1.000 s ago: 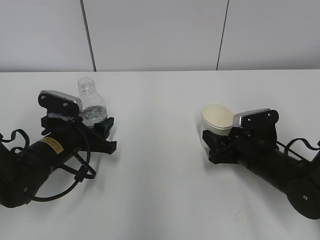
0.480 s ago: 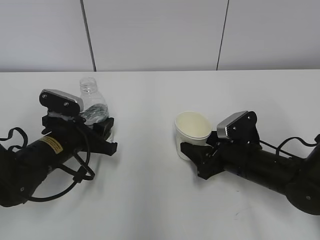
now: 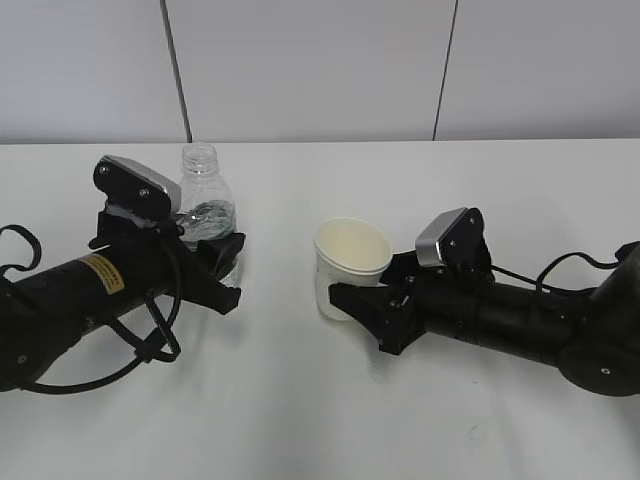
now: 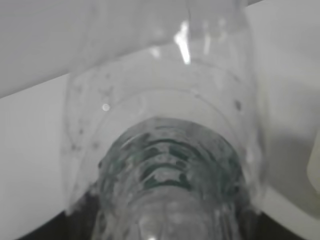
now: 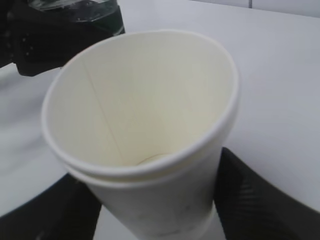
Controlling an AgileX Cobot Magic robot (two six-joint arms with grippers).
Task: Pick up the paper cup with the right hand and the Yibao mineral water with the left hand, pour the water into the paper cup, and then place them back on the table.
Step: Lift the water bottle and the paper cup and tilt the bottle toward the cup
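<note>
My left gripper (image 3: 215, 262) is shut on the Yibao mineral water bottle (image 3: 205, 205), clear, uncapped, upright, with water in it. The bottle fills the left wrist view (image 4: 165, 150), and my jaws are hidden behind it there. My right gripper (image 3: 350, 300) is shut on the white paper cup (image 3: 350, 265), tilted a little, its cream inside showing. In the right wrist view the cup (image 5: 145, 130) is empty and sits between my black fingers (image 5: 250, 200). Cup and bottle are apart, the cup to the right of the bottle near the table's middle.
The white table (image 3: 300, 420) spreads all round both arms. A grey panelled wall (image 3: 320, 70) stands behind its far edge. Black cables (image 3: 150, 345) loop from the left arm and trail behind the right arm (image 3: 570, 265).
My right gripper has carried the cup leftward toward the middle. My left gripper has moved the bottle a little right and up.
</note>
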